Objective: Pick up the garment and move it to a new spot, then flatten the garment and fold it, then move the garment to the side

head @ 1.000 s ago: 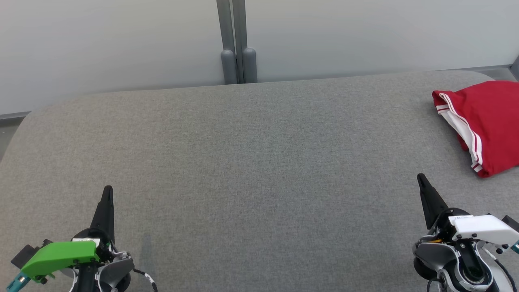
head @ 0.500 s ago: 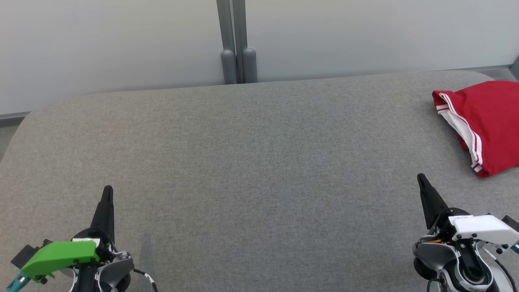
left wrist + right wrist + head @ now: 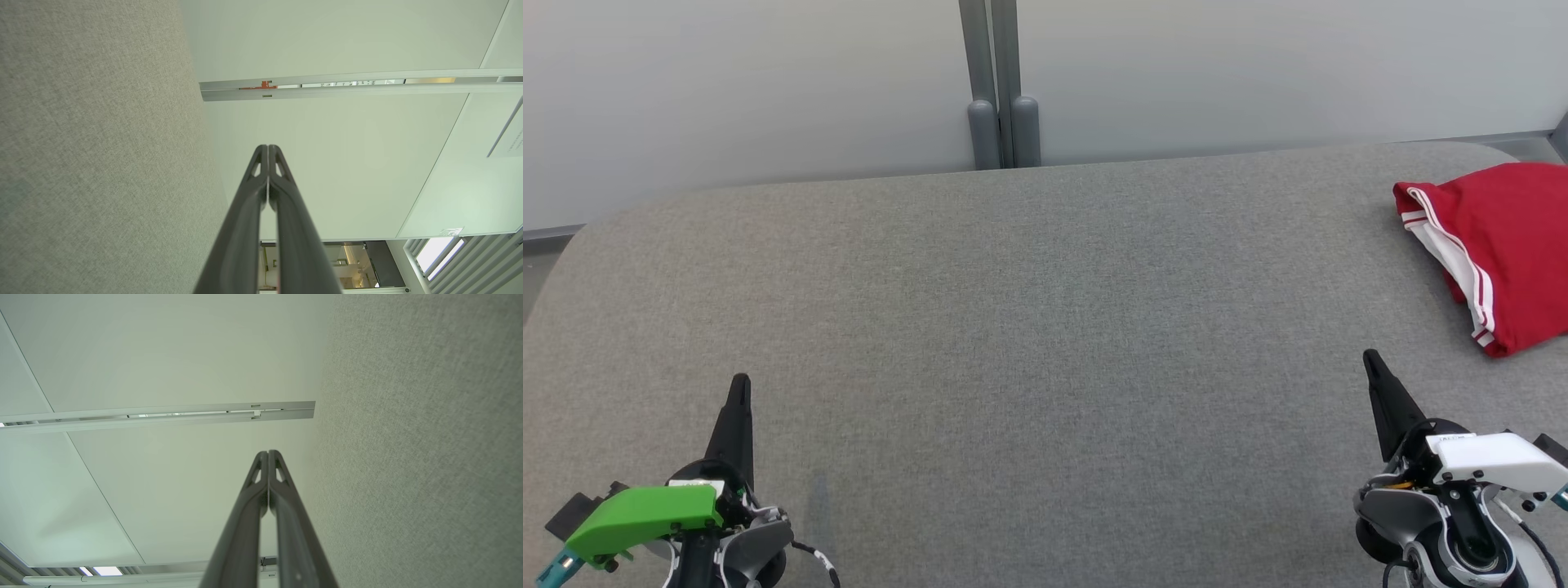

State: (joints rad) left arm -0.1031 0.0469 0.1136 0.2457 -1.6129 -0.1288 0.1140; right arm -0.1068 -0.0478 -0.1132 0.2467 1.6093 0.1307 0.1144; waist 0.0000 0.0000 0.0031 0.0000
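We held both claws pressed together on nothing, the left gripper [image 3: 738, 392] at 7 o'clock and the right gripper [image 3: 1372, 363] at 5 o'clock over the grey upholstered table [image 3: 1045, 327]. The red white-striped garment [image 3: 1507, 245] lay bunched, perhaps folded, at 2 o'clock by the table's right edge. That fitted a bundle parked aside or one awaiting pickup. A nudge there could slide it off or spill its layers. Bare upholstery lay between, and a grey post [image 3: 1001, 82] rose at 12 o'clock.
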